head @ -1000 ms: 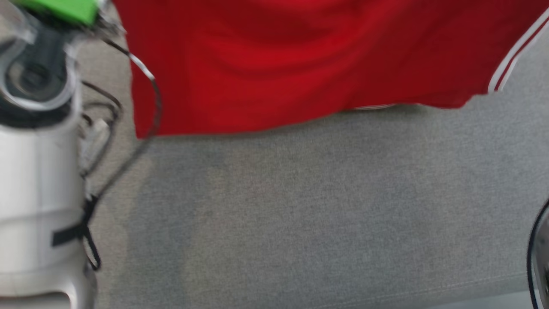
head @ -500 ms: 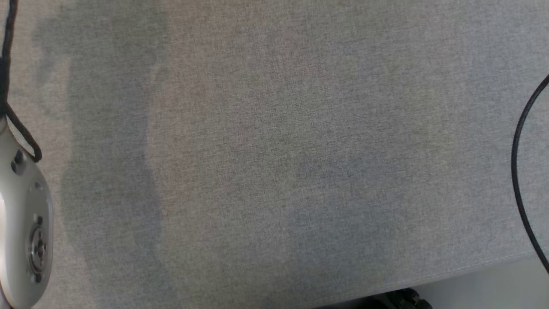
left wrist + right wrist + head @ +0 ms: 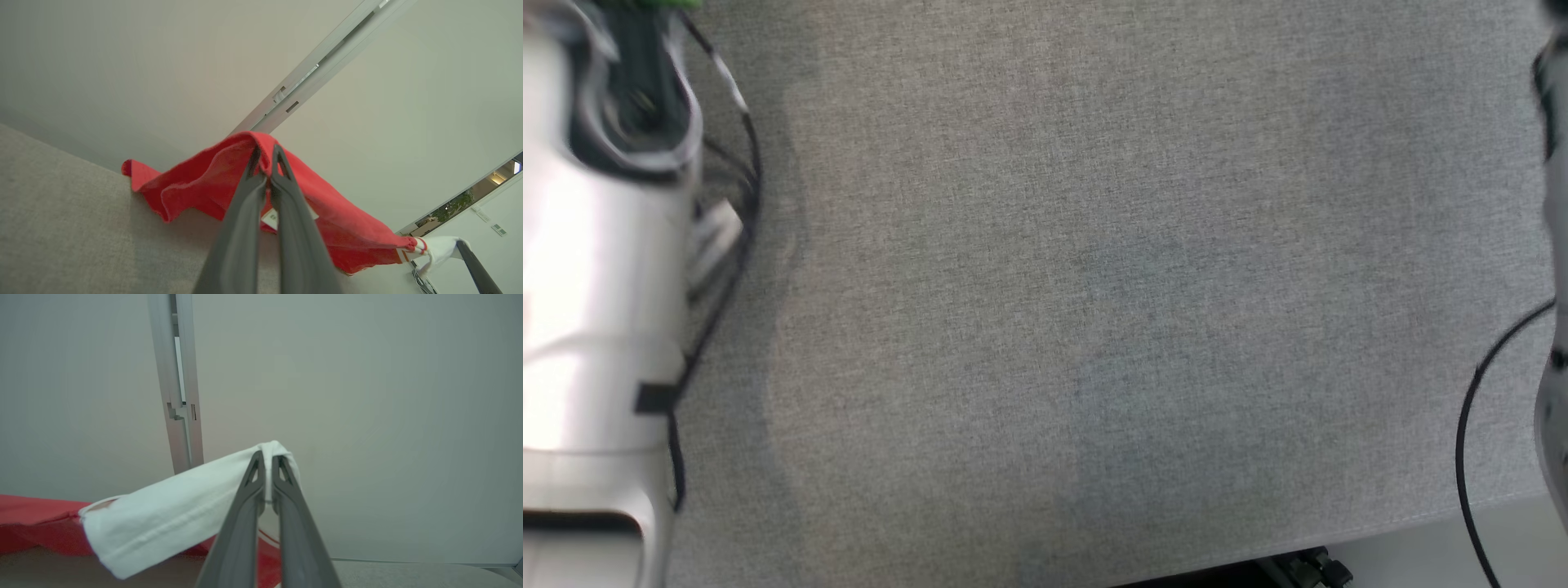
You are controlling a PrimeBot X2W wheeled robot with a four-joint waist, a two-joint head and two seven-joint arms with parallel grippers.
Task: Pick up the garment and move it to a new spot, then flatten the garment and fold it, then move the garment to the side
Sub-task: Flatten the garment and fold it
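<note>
Red garment [image 3: 196,183] with white sleeve [image 3: 171,502], red-striped cuff. Left gripper [image 3: 266,157] closed on red fabric; right gripper [image 3: 267,461] closed on the sleeve. White tag [image 3: 269,218]: unreadable.

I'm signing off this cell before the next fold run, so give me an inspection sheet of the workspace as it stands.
Surface: grey fabric-covered table, flat, no marks seen.
Job's things: red garment with a white sleeve, lifted and stretched between both grippers.
Clutter: nothing seen.
Grippers: left gripper shut on the garment's red edge; right gripper shut on the sleeve.
Cables: left cable runs beside the pale left forearm; right cable loops near the table's near edge.
Surroundings: pale wall with a metal rail.
</note>
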